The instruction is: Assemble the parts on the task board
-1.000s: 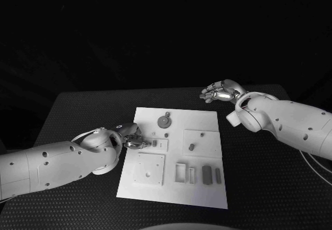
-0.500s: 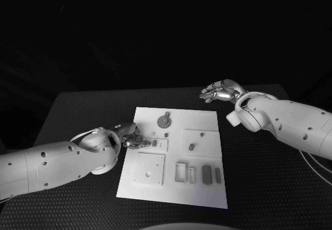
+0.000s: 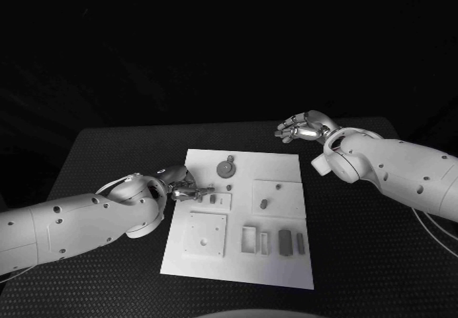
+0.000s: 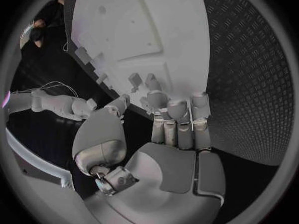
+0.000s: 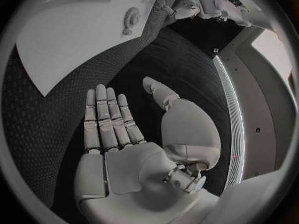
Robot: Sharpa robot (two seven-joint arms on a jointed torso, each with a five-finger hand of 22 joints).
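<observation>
White task board (image 3: 276,165) lies on the tabletop; the left robot hand (image 3: 187,193) hovers by a small part (image 3: 212,197), holding nothing. The right robot hand (image 3: 304,127) waits wide open.

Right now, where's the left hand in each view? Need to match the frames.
Head view: left hand at the task board's left edge, fingertips over the board.
Left wrist view: the hand takes up the middle, fingertips reaching over the board.
Right wrist view: far off, small, at the far edge of the board.
Shared landmark: the white task board.
</observation>
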